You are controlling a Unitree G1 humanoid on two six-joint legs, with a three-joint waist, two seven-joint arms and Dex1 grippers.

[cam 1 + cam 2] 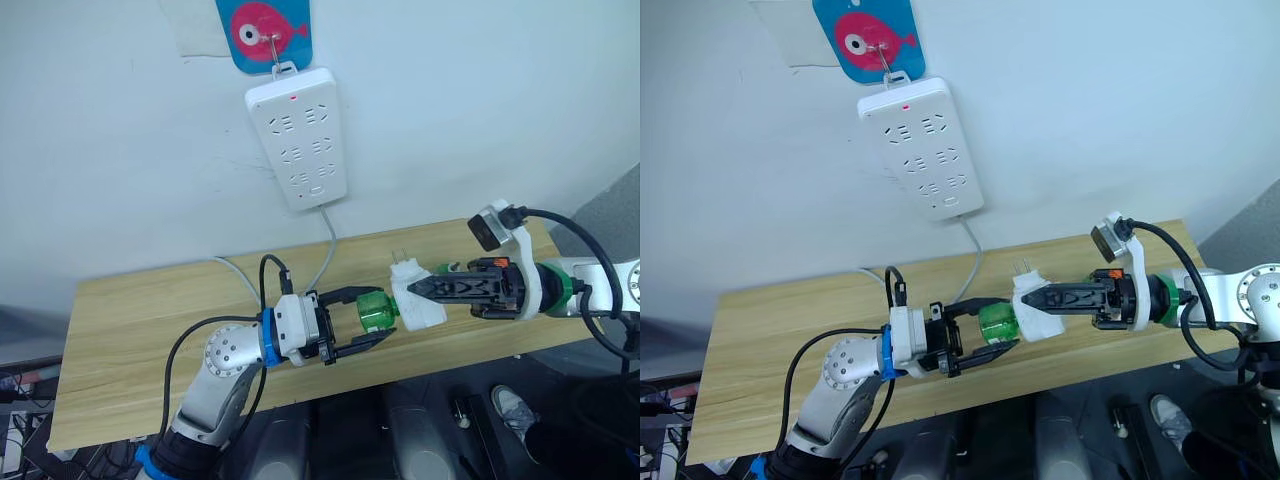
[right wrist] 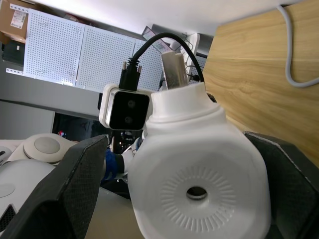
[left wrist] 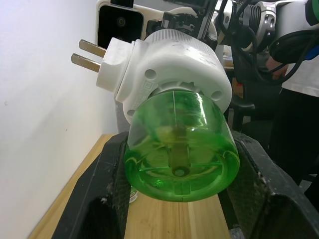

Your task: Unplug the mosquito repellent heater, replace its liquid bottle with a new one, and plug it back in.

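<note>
Both claws engaged above counter (image 1: 140,330). Right claw (image 1: 425,288) spread around mosquito repellent heater (image 1: 417,297); left claw (image 1: 378,316) clenched on green liquid bottle (image 1: 377,310).

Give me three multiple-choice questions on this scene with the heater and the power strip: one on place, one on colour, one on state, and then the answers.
1. Where is the heater?
A. plugged into the power strip
B. held above the table, between the two grippers
C. lying on the floor

2. What colour is the bottle on the heater?
A. green
B. red
C. blue

3. What is the right gripper doing?
A. hanging open, away from everything
B. pressing the strip's switch
C. open around the heater

Answers: 1 B, the heater's prongs are bare and it hangs over the table, well below the power strip. 2 A, the left wrist view shows clear green plastic. 3 C, its fingers flank the white body on both sides, while the left gripper clamps the bottle.
</note>
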